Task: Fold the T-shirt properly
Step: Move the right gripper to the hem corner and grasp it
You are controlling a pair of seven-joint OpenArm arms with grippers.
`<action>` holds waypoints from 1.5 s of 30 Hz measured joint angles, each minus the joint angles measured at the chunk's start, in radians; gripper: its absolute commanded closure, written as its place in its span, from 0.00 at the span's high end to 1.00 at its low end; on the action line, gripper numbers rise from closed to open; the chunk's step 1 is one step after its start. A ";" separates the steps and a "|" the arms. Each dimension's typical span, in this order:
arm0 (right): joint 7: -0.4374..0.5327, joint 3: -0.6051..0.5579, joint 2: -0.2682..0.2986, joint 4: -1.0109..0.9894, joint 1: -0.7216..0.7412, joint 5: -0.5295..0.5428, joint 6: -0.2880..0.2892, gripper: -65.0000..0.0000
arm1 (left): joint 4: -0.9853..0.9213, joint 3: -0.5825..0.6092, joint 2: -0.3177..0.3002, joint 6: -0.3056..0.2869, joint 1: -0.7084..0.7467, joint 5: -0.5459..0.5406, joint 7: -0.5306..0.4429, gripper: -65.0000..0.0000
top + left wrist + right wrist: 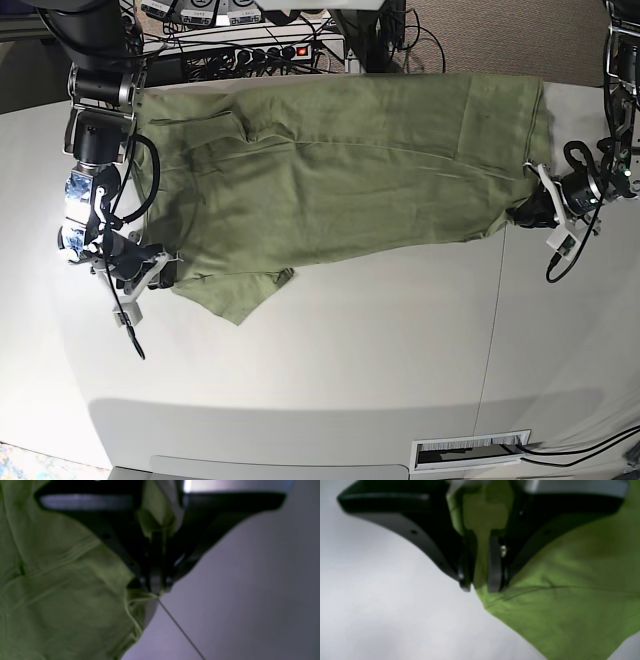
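The olive-green T-shirt lies spread across the far half of the white table, its long side running left to right. My left gripper is at the shirt's right near corner and is shut on the fabric; in the left wrist view cloth is pinched between its black fingers. My right gripper is at the shirt's left near corner, closing on the hem; the right wrist view shows green cloth between its two pads.
Cables and a power strip sit behind the table's far edge. A seam line runs front to back through the table's right part. A white vent slot is at the near edge.
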 measured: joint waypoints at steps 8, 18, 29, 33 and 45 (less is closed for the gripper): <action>-0.048 0.001 0.000 0.001 0.000 0.073 -0.003 0.00 | 0.000 0.000 0.000 0.000 0.000 0.004 0.000 0.00; -0.282 -0.004 -0.004 0.193 -0.031 0.054 0.003 0.00 | 0.055 0.000 -0.006 0.000 0.001 0.009 0.000 0.00; -0.408 -0.006 0.096 0.407 -0.034 0.156 0.005 0.00 | 0.209 0.000 -0.077 0.000 0.003 -0.193 0.169 0.00; -0.438 -0.005 0.154 0.408 -0.061 0.243 0.004 0.00 | 0.255 0.000 -0.107 0.000 0.005 -0.274 0.288 0.00; -0.490 -0.006 0.211 0.459 -0.107 0.345 0.005 0.00 | 0.412 0.000 -0.132 0.000 0.136 -0.345 0.394 0.00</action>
